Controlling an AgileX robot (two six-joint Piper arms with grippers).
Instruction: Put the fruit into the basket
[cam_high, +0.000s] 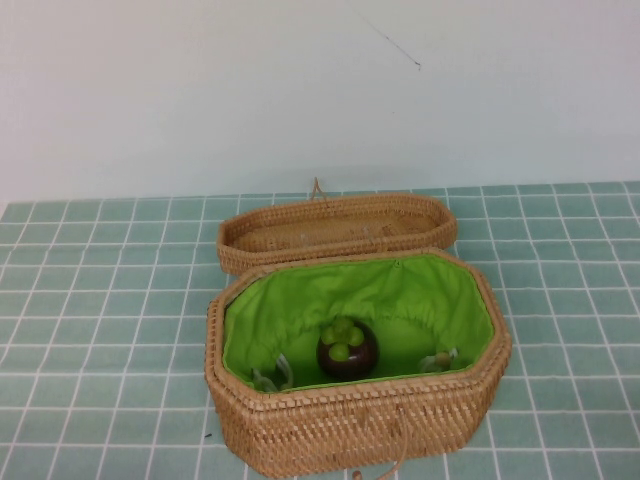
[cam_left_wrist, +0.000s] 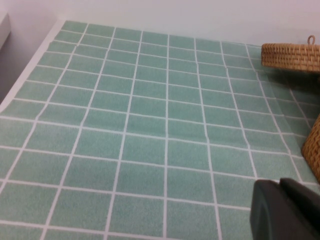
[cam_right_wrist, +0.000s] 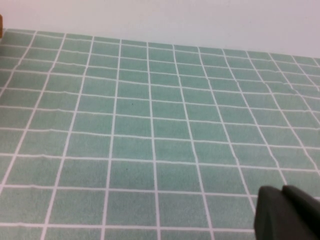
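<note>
The dark maroon fruit (cam_high: 347, 349) with its light green cap sits inside the basket (cam_high: 300, 425), on the green lining near the front wall. The basket stands at the table's near middle. Neither gripper shows in the high view. My left gripper (cam_left_wrist: 280, 185) shows only in the left wrist view, its dark fingers together with nothing between them, over bare tiles beside the basket's wicker wall (cam_left_wrist: 313, 150). My right gripper (cam_right_wrist: 282, 191) shows only in the right wrist view, fingers together and empty, over bare tiles.
The shallow unlined wicker lid (cam_high: 335, 228) lies just behind the basket and also shows in the left wrist view (cam_left_wrist: 290, 55). The green tiled table (cam_high: 100, 330) stretches out on both sides. A pale wall stands behind it.
</note>
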